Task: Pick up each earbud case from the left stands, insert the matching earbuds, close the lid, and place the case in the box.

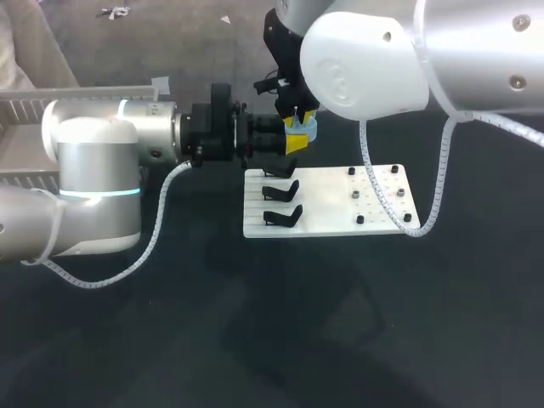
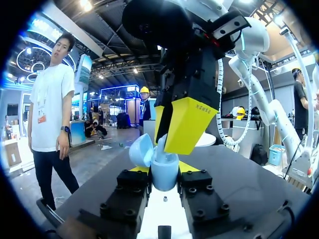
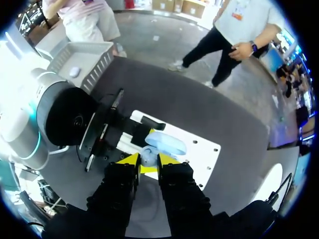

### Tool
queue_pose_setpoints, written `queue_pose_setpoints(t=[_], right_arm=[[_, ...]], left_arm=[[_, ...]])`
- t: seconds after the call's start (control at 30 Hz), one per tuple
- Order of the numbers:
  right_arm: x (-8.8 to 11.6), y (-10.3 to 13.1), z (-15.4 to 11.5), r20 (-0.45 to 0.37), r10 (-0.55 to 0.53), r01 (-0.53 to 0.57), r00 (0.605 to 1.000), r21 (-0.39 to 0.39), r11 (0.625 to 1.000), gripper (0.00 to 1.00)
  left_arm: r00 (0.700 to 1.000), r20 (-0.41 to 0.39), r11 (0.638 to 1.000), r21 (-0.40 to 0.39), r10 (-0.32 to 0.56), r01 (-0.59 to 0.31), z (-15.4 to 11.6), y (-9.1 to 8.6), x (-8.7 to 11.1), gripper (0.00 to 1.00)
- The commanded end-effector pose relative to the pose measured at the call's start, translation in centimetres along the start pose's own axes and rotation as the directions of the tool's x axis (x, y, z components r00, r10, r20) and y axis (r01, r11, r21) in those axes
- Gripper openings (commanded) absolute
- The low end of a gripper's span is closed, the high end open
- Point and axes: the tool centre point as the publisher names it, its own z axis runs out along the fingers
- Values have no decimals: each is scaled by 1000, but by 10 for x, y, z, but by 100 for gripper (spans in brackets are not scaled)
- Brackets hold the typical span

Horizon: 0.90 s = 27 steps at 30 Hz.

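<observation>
- My left gripper [image 2: 164, 170] is pinching the pale blue earbud case [image 2: 164, 178] from both sides. The case's lid is standing open, in the air near the white board [image 1: 340, 212].
- My right gripper [image 3: 146, 160] is hanging just above the open case; I cannot tell whether it is gripping anything.
- Three black stands [image 1: 281, 189] are sitting on the board.

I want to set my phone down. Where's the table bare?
Bare: the dark table on the robot's side of the white board, and the board's middle between the black stands and pegs. Crowded: beyond the stands, where the left gripper and right gripper meet at the blue case.
</observation>
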Motion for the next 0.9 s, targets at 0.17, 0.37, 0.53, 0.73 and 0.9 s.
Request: queue_pose_setpoints(t=[0.17, 0.37, 0.53, 0.73, 0.9], right_arm=[[0, 1, 1, 3, -1, 1, 1000, 3, 1000, 36], [1, 2, -1, 7, 2, -2, 1000, 3, 1000, 36], [2, 2, -11, 33, 5, -5, 999, 2, 1000, 36], [-14, -5, -26, 89, -2, 0, 996, 20, 1000, 38], [-35, -19, -23, 126, 0, -6, 992, 52, 999, 37]], left_arm=[[1000, 5, 1000, -6, 5, -5, 0, -1, 0, 0], [1000, 5, 1000, -6, 5, -5, 0, -1, 0, 0], [1000, 5, 1000, -6, 5, -5, 0, -1, 0, 0], [1000, 5, 1000, -6, 5, -5, 0, -1, 0, 0], [1000, 5, 1000, -6, 5, -5, 0, -1, 0, 0]])
